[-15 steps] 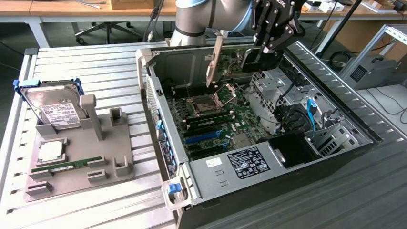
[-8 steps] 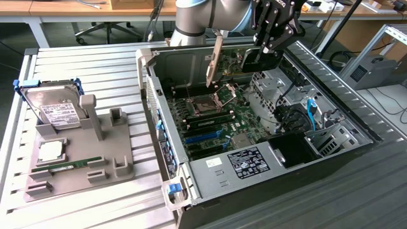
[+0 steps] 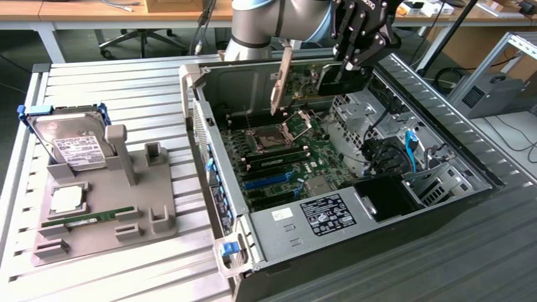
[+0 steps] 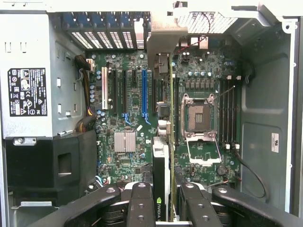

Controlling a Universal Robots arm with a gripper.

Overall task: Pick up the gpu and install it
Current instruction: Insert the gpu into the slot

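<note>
My gripper hangs over the far end of the open computer case, shut on the gpu. The card is held on edge, its black face towards the exterior view's right and its long silver bracket pointing down at the motherboard. In the wrist view the gpu runs edge-on between the two black fingers, above the board between the blue slot and the open CPU socket. It stands clear of the slots.
A grey fixture on the exterior view's left carries a silver hard drive, a processor and a green memory stick. Inside the case lie the power supply, a drive cage and loose cables.
</note>
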